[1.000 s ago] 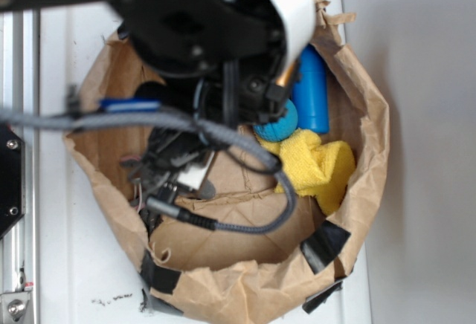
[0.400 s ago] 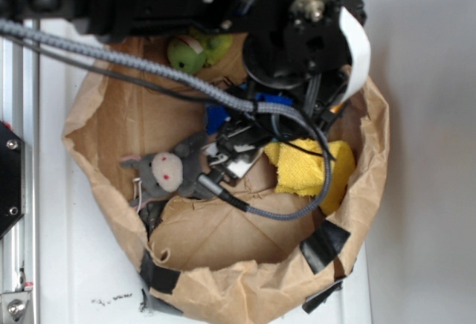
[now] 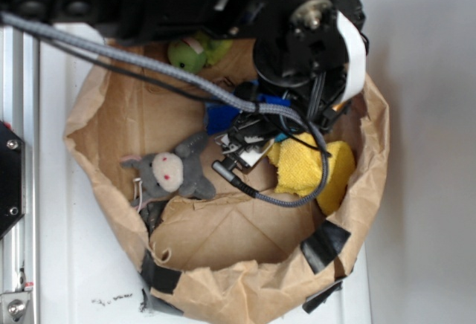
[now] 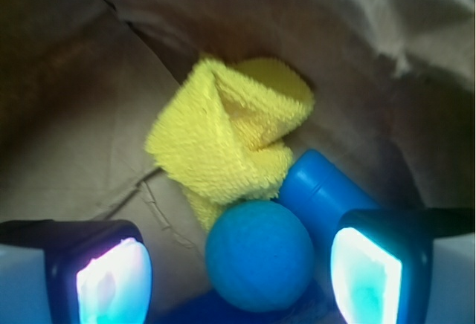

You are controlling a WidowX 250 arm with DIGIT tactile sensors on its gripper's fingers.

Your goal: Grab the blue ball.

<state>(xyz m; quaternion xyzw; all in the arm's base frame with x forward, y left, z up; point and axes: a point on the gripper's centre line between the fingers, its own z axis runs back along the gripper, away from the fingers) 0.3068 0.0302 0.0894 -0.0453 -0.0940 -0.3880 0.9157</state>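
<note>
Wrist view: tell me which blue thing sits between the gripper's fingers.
The blue ball, round and finely textured, sits between the open gripper's fingers. The smooth blue cylinder lies behind it, against the yellow cloth.

A white worktop lies under everything. It has long grooves running up and down. A metal rail with screws runs along its left edge. On the right is a plain grey wall. The light is soft and even.
</note>
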